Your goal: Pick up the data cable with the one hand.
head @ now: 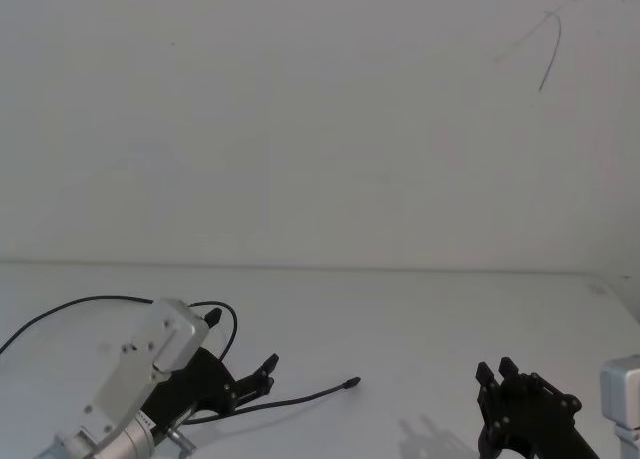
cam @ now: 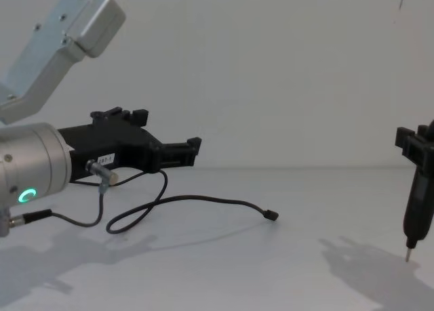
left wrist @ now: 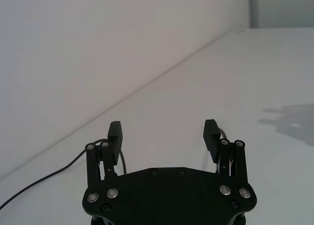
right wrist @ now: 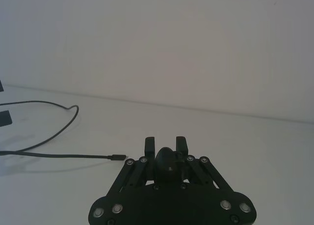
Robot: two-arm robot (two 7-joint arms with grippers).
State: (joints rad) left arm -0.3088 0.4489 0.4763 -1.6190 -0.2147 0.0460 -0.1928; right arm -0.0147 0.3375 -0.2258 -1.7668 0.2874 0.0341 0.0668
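**Data cable untouched, left gripper poised above it**

Data cable (head: pixel 300 396) lay slack on the tabletop (head: pixel 420 319), on its left half. One run came in from the left edge and curled into a loop under the left arm, and the plug (cam: pixel 271 215) trailed out toward the middle. Nothing touched it.

The left gripper (left wrist: pixel 163 136) hovered above that loop, reaching forward nearly level with the table. Its fingers (left wrist: pixel 114 134) were spread wide with nothing between them. The right gripper (head: pixel 496 371) sat idle by the tabletop's near right corner, fingers drawn together. A slim black tool (cam: pixel 411 216) hung below it in the chest view, though whether it was clamped there was hard to make out.

By my reading the step in hand was the approach, and the grasp had not begun. The next move called for tipping the left gripper downward and lowering it over a straighter run of cord beyond the loop, with one finger on either side. The cord was thin and lay flat, so the pads would need to reach almost to the tabletop before closing. They would also need to keep clear of the arm's own short wire (cam: pixel 102 169).
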